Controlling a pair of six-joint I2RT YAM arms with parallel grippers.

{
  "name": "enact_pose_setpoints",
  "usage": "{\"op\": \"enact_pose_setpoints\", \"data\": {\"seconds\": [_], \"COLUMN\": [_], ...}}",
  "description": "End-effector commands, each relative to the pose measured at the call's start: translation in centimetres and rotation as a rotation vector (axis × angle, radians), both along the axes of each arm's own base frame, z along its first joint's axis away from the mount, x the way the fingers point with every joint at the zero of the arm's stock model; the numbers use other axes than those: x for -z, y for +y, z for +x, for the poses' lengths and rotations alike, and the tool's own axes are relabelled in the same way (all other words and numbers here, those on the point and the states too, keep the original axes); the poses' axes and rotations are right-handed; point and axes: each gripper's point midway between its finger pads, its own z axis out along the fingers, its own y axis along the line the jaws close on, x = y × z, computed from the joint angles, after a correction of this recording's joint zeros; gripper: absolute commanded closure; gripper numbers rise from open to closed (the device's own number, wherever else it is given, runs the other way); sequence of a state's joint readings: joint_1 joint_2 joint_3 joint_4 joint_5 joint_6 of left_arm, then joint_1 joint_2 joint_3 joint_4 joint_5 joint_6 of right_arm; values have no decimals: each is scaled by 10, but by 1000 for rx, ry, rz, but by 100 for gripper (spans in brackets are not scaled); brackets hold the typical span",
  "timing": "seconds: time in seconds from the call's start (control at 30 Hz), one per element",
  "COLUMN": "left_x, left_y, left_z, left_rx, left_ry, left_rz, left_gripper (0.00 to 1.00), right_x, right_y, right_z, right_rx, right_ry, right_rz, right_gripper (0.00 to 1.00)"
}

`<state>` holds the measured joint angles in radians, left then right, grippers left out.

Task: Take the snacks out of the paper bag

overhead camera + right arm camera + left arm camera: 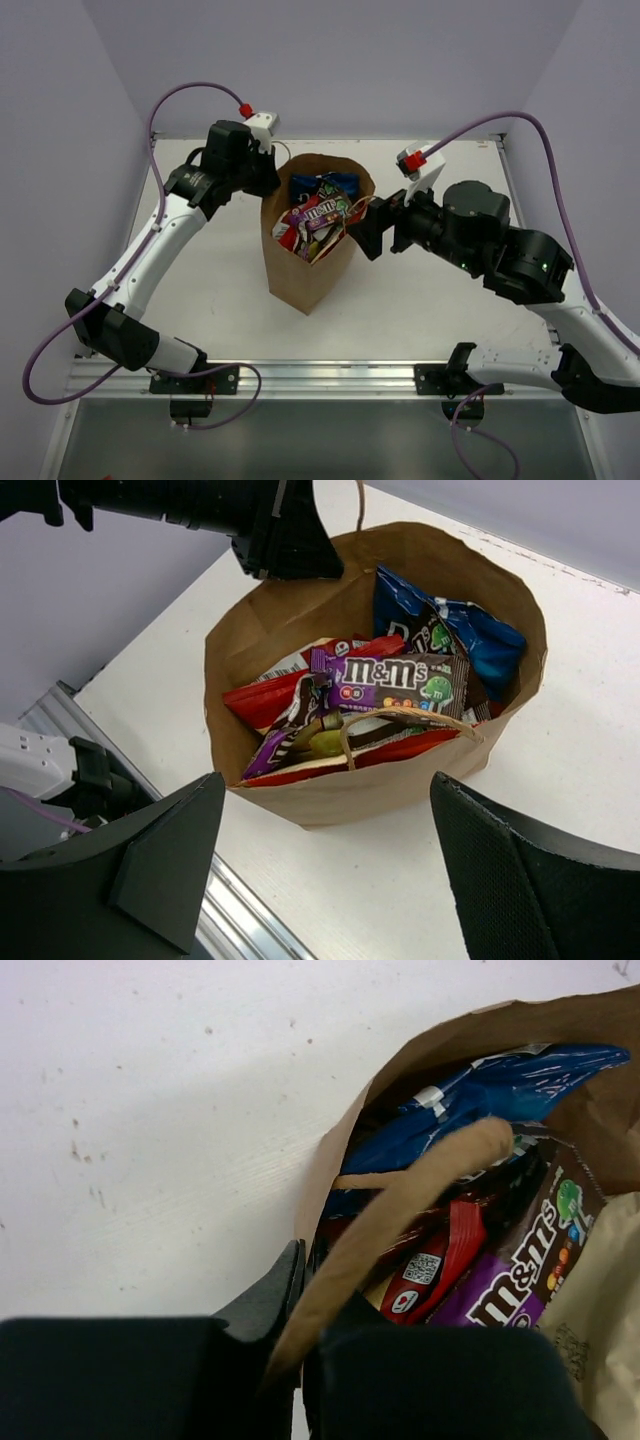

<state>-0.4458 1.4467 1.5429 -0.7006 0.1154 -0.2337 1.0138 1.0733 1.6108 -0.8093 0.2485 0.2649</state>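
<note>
Snacks fill the upper part of one brown paper bag, which stands upright and open-mouthed on the white table between the two arms. None of them lies outside it. At least five packets can be counted through the opening, though they overlap and the full number cannot be told. There is one blue packet leaning against the far wall, and one purple and brown M&M's packet lying across the middle. One red packet sits beside it, one small purple bar is tilted below that, and another red-edged packet is pressed along the near wall. The bag has two thin paper handles. One loop droops inward over the snacks at the near rim, and the other handle runs from the far rim down between the left fingers. The left gripper sits at the bag's rear left rim, one finger outside the wall and the other inside, pinched on the paper bag there. The right gripper hangs just beside the bag's right rim with its jaws spread wide, holding nothing.
</note>
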Motion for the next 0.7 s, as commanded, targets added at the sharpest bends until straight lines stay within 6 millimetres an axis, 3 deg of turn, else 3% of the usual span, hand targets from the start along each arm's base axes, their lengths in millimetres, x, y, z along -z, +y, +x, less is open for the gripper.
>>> {"op": "enact_pose_setpoints", "data": {"seconds": [0.0, 0.2, 0.43, 0.5, 0.67], "left_x": [-26, -68, -115, -123, -108], "left_y": [13, 34, 62, 64, 68], "left_z": [16, 26, 27, 25, 19], "left_rx": [-41, -76, -145, -141, -127], "left_ry": [-125, -291, -457, -490, -481], "left_rz": [62, 159, 252, 260, 285], "left_gripper": [100, 100, 100, 100, 100], "right_x": [-24, -35, -21, -10, 24], "right_y": [13, 53, 95, 104, 128], "right_z": [5, 19, 45, 54, 68], "right_rx": [-33, -91, -97, -86, -102], "right_ry": [-54, -58, -33, -11, 69], "right_rz": [36, 24, 5, 3, 43], "right_gripper": [14, 16, 25, 27, 31]}}
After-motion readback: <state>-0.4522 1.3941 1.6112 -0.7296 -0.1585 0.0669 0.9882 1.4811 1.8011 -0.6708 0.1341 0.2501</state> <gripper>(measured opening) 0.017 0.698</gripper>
